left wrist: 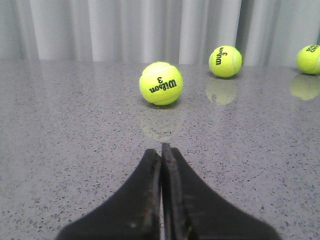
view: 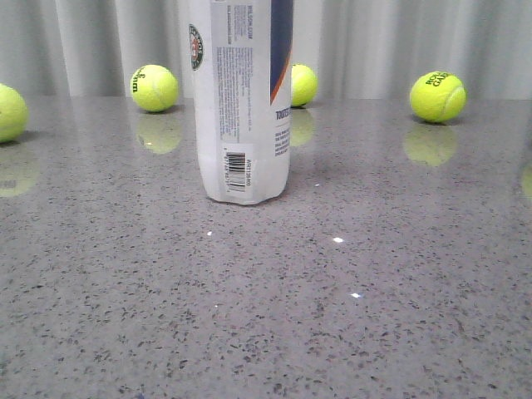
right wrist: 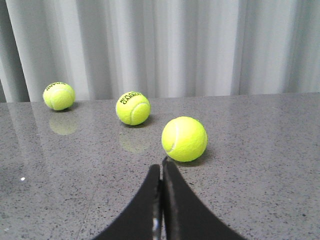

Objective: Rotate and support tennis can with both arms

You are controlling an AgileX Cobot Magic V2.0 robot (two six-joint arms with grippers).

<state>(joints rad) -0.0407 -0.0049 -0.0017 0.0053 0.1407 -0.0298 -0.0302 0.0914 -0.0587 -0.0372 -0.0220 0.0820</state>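
Note:
The tennis can (view: 243,100) stands upright on the grey speckled table (view: 266,316) in the front view, close to the camera, its top cut off by the frame. It is white with a barcode, small print, a navy panel and part of a round badge. No arm shows in the front view. My left gripper (left wrist: 161,150) is shut with nothing between its fingers, low over the table. My right gripper (right wrist: 161,164) is also shut and empty. The can appears in neither wrist view.
Several yellow-green tennis balls lie about: one (view: 155,88) behind the can to the left, one (view: 437,96) at the back right, one (view: 10,112) at the left edge. A ball (left wrist: 161,83) lies ahead of the left gripper; another (right wrist: 184,139) sits just beyond the right fingertips. Grey curtain behind.

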